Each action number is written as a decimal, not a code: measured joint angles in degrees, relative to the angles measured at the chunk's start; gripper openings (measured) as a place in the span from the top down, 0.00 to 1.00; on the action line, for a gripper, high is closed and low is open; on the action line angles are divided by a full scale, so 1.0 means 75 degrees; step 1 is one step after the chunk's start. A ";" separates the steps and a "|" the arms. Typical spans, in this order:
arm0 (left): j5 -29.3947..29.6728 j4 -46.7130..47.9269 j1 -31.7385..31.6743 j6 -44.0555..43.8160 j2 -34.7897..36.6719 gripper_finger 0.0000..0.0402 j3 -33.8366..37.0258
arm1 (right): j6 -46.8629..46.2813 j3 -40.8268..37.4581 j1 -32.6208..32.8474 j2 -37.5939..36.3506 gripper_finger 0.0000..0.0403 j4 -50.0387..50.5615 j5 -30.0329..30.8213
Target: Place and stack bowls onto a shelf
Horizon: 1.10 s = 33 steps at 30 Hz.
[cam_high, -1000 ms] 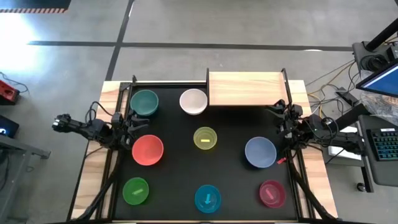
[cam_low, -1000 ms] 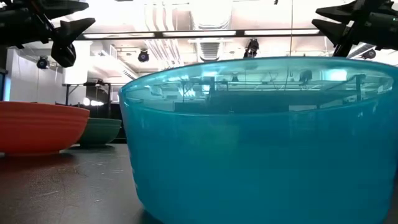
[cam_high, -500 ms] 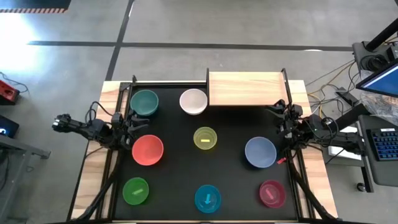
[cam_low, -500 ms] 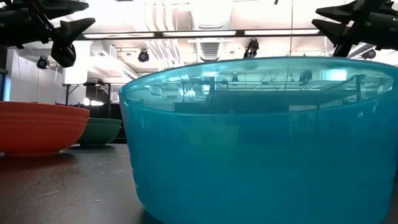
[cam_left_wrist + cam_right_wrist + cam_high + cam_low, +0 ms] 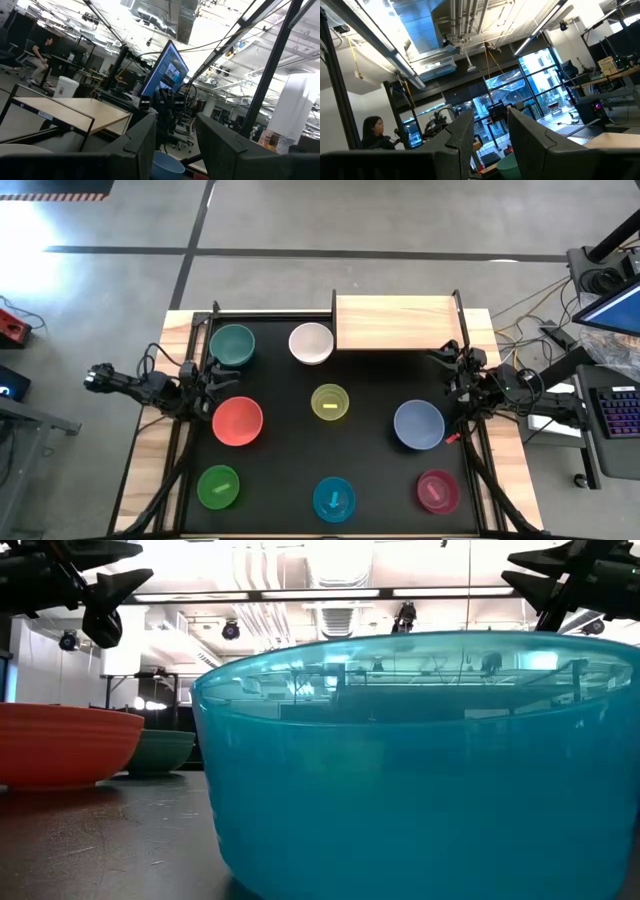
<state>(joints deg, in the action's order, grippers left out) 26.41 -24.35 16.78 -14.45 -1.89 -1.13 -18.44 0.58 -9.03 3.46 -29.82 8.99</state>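
With eight bowls on the desk, my left jaws point(image 5: 208, 385), slightly spread and empty, wait just beside red point(image 5: 238, 421); shelf point(image 5: 395, 323) bare.

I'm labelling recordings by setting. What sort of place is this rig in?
Probably a robotics lab or open workshop. The left wrist view shows a lit computer monitor and exposed ceiling ducting; the right wrist view shows a person at a workstation; a keyboard sits beside the table.
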 joint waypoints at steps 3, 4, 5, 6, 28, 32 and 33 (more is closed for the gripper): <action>0.0000 0.0000 0.0001 0.0000 0.0000 0.69 0.0000 | 0.0001 0.0000 0.0001 0.0001 0.73 -0.0001 0.0000; -0.0001 0.0000 0.0000 0.0000 -0.0001 0.69 0.0000 | 0.0001 -0.0003 0.0002 0.0003 0.73 -0.0001 0.0001; -0.0001 0.0000 0.0002 0.0001 -0.0002 0.69 0.0000 | 0.0000 -0.0001 0.0002 0.0001 0.73 0.0000 0.0000; 0.0000 0.0001 0.0000 -0.0001 0.0000 0.69 0.0000 | 0.0000 -0.0003 0.0000 0.0003 0.73 0.0000 0.0002; 0.0000 0.0001 0.0000 -0.0001 -0.0003 0.69 0.0000 | -0.0001 -0.0003 -0.0001 0.0000 0.73 -0.0076 0.0017; 0.0000 0.0001 0.0002 -0.0001 0.0000 0.69 0.0000 | 0.0197 -0.0001 0.0002 0.0003 0.73 -0.0220 0.0101; 0.0000 0.0000 0.0001 0.0001 -0.0002 0.69 0.0000 | 0.0265 -0.0001 -0.0001 0.0002 0.73 -0.0324 0.0170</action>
<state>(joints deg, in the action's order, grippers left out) 26.41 -24.35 16.78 -14.44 -1.91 -1.13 -16.46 0.57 -9.04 3.48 -32.24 10.27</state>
